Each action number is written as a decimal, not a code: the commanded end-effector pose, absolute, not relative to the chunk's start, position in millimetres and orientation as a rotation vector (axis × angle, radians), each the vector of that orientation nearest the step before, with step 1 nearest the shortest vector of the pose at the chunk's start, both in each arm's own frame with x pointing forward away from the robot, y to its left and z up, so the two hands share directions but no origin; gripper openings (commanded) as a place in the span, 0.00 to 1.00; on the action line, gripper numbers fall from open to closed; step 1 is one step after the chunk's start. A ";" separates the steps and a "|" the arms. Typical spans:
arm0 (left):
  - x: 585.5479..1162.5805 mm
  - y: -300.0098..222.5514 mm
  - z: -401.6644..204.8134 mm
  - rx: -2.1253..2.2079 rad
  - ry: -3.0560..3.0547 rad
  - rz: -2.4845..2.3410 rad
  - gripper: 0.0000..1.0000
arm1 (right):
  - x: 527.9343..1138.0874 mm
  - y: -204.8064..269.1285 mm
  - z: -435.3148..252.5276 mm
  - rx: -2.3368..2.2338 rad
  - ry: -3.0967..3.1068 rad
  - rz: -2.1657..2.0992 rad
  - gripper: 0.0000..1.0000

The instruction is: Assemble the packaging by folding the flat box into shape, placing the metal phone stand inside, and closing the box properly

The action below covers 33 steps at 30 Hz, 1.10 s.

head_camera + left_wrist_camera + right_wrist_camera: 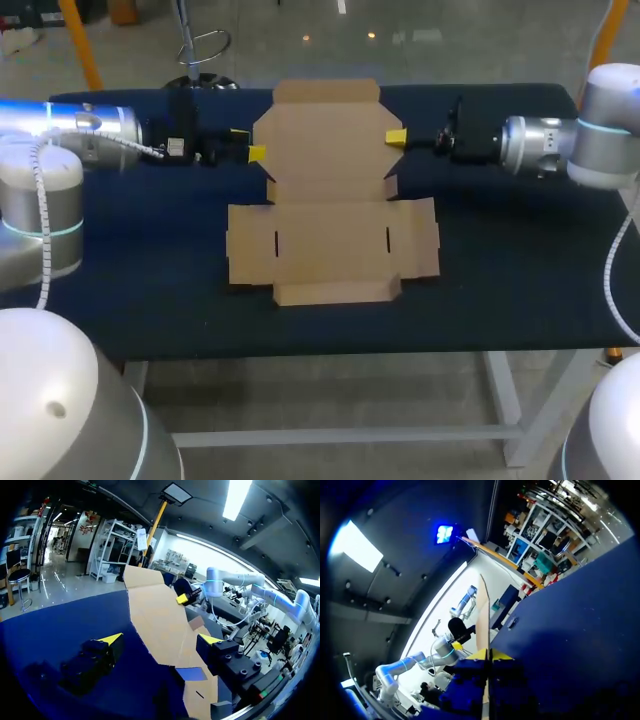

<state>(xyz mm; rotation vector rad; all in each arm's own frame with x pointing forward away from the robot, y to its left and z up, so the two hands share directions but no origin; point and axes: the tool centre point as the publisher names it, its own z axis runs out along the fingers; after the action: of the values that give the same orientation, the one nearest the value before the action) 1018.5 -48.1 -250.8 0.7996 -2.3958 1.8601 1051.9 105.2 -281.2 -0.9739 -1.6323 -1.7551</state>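
Observation:
The cardboard box (330,230) lies unfolded in the middle of the table, its rear lid panel tilted up between my two grippers. At the panel's left edge my left gripper (248,145) stands open. In the left wrist view the cardboard (155,610) runs between the spread fingers of that gripper (161,639), close to one tip. My right gripper (396,138) is shut on the panel's right edge. The right wrist view shows the thin cardboard edge (483,615) rising from between its closed tips (489,655). A small metal thing, likely the phone stand, is in view on the table beyond the panel.
The dark blue table (520,260) has bare cloth to the left, right and front of the box. The box's front flaps lie flat near the table's front edge.

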 end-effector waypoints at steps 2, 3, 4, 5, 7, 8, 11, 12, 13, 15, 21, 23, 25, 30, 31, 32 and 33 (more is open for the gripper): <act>1031.1 -42.1 -247.6 0.553 -2.323 1.781 1.00 | 1055.3 106.9 -279.9 -0.942 -1.630 -1.760 0.00; 1028.9 -39.1 -246.9 0.594 -2.336 1.775 1.00 | 1055.0 107.3 -278.9 -0.937 -1.630 -1.762 0.00; 1028.9 -39.1 -246.9 0.594 -2.336 1.775 1.00 | 1054.7 107.5 -277.7 -0.933 -1.631 -1.767 0.00; 1028.9 -39.1 -246.9 0.594 -2.336 1.775 1.00 | 1054.0 107.5 -276.5 -0.930 -1.632 -1.771 0.00; 1028.9 -39.1 -246.9 0.594 -2.336 1.775 1.00 | 1050.6 106.7 -273.5 -0.923 -1.633 -1.783 0.00; 1028.9 -39.1 -246.9 0.594 -2.336 1.775 1.00 | 1048.9 106.4 -272.3 -0.920 -1.637 -1.789 0.00; 1028.9 -39.1 -246.9 0.594 -2.336 1.775 1.00 | 1044.5 106.6 -270.0 -0.903 -1.647 -1.804 0.00; 1028.9 -39.1 -246.9 0.594 -2.336 1.775 1.00 | 1043.6 107.5 -269.3 -0.898 -1.649 -1.806 0.00; 1028.9 -39.1 -246.9 0.594 -2.336 1.775 1.00 | 1043.6 108.4 -268.6 -0.895 -1.650 -1.808 0.00; 1028.2 -42.0 -245.8 0.594 -2.352 1.801 1.00 | 1045.5 110.1 -266.9 -0.887 -1.655 -1.819 0.00; 1036.1 -53.5 -242.8 0.569 -2.334 1.826 1.00 | 1048.9 112.5 -260.7 -0.876 -1.688 -1.858 0.00; 1037.1 -59.1 -240.5 0.558 -2.330 1.834 1.00 | 1051.0 112.6 -257.6 -0.872 -1.692 -1.866 0.00; 1039.2 -66.3 -239.1 0.568 -2.343 1.820 1.00 | 1052.7 112.8 -255.2 -0.865 -1.696 -1.873 0.00; 1045.3 -74.8 -236.6 0.558 -2.328 1.825 1.00 | 1055.5 115.5 -250.2 -0.835 -1.711 -1.891 0.00; 1045.7 -75.9 -236.0 0.558 -2.329 1.826 1.00 | 1055.9 115.9 -249.3 -0.830 -1.713 -1.896 0.00; 1045.9 -77.1 -235.5 0.553 -2.329 1.830 1.00 | 1056.3 116.2 -248.4 -0.825 -1.714 -1.897 0.00; 1046.2 -77.9 -235.0 0.546 -2.325 1.834 1.00 | 1056.7 116.5 -247.5 -0.821 -1.716 -1.899 0.00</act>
<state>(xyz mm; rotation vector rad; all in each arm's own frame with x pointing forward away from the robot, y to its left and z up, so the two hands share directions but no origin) 1042.0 -77.3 -234.4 0.5609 -2.3328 1.8346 1054.5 116.1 -247.9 -0.8293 -1.7158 -1.8994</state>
